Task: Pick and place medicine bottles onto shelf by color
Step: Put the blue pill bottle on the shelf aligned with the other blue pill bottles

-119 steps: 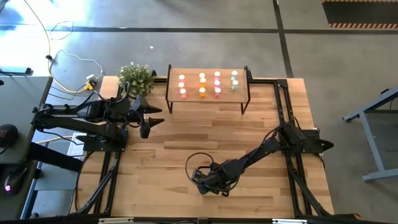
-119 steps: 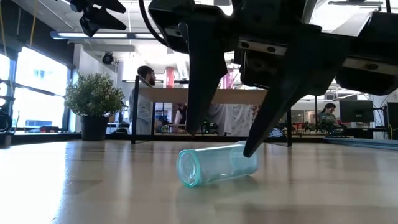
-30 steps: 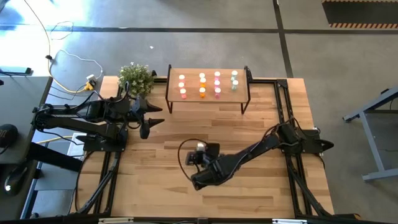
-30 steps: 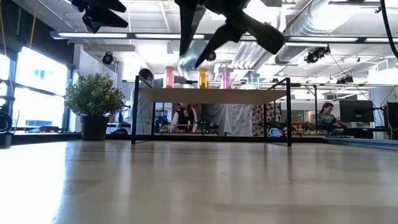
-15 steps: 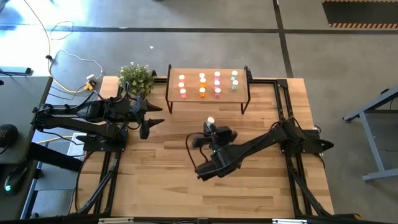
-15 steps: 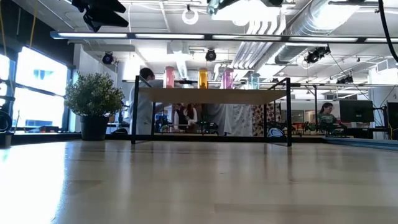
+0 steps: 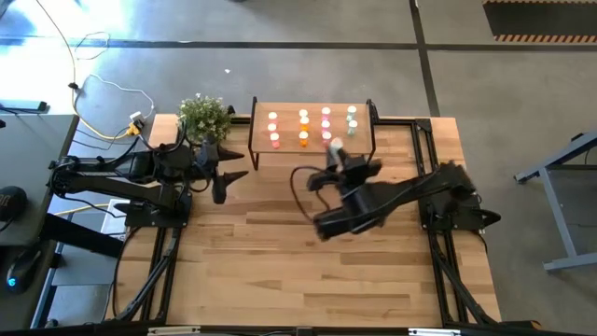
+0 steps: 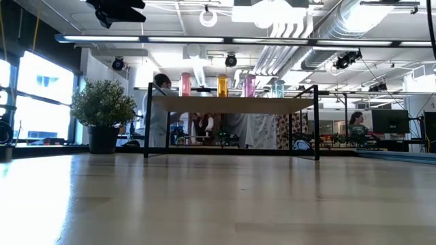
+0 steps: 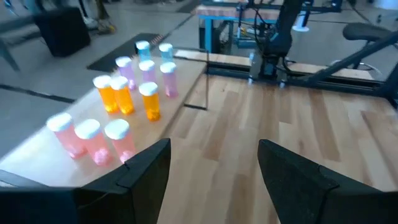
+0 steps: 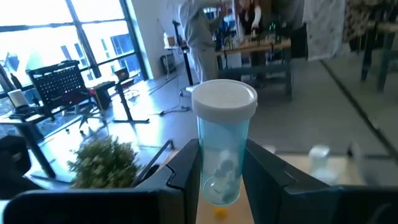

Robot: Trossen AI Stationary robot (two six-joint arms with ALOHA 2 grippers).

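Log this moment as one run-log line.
right gripper: shut on green bottle, upright, raised near shelf | left gripper: open, empty, waiting beside plant | shelf bottles: pink, orange, green rows

Grey concrete floor (image 7: 280, 23), big windows (image 8: 41, 95) at left, ceiling ducts (image 8: 354, 27) & strip lights — potted plant (image 8: 103, 117), bkgd person (image 8: 158, 112)

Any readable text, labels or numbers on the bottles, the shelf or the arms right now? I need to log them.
No text can be read in any view.
The green bottle held upright in the right gripper: no label visible on the side shown.
The bottles on the shelf: no labels visible.
The left gripper, waiting open beside the shelf: no marking visible.
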